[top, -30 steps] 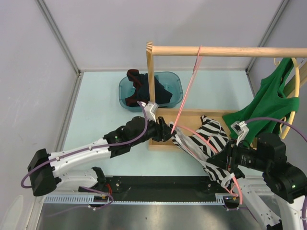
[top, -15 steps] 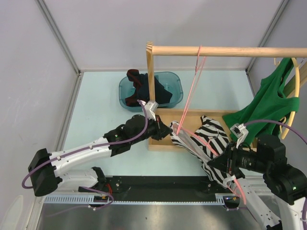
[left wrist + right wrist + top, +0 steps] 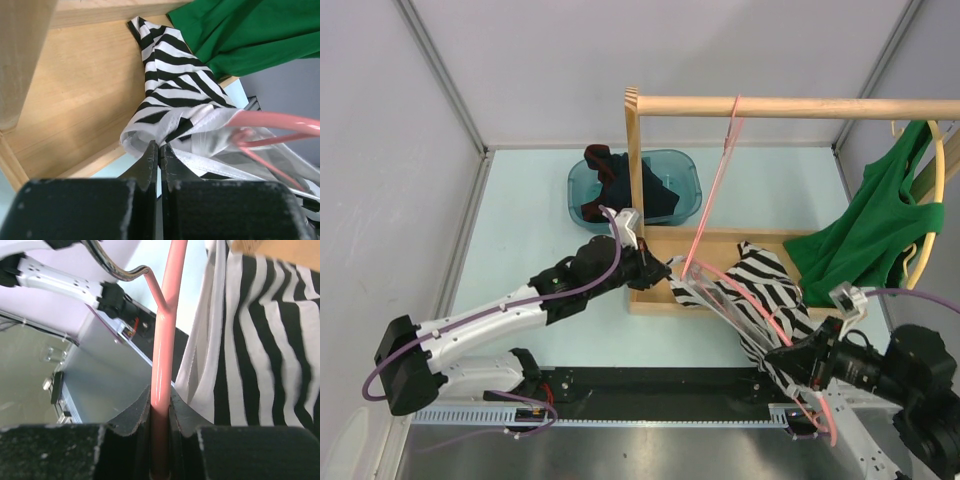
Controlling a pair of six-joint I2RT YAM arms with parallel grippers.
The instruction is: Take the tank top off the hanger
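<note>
Well, left gripper (image 3: 159, 148) pinches the striped tank top (image 3: 172, 75), right gripper (image 3: 160, 401) clamps the pink hanger (image 3: 168, 315); next, pull them apart.

This is a robot lab's test cell. Plain grey panels (image 3: 570, 60) in metal framing box in a pale tabletop (image 3: 520, 220). Two cabled arms, the left arm (image 3: 480, 325) and the right arm (image 3: 920, 378), are bolted beside a metal rail (image 3: 620, 420) at its near edge. A wooden rack (image 3: 770, 105) and a plastic bin (image 3: 692, 190) stand on the tabletop.
</note>
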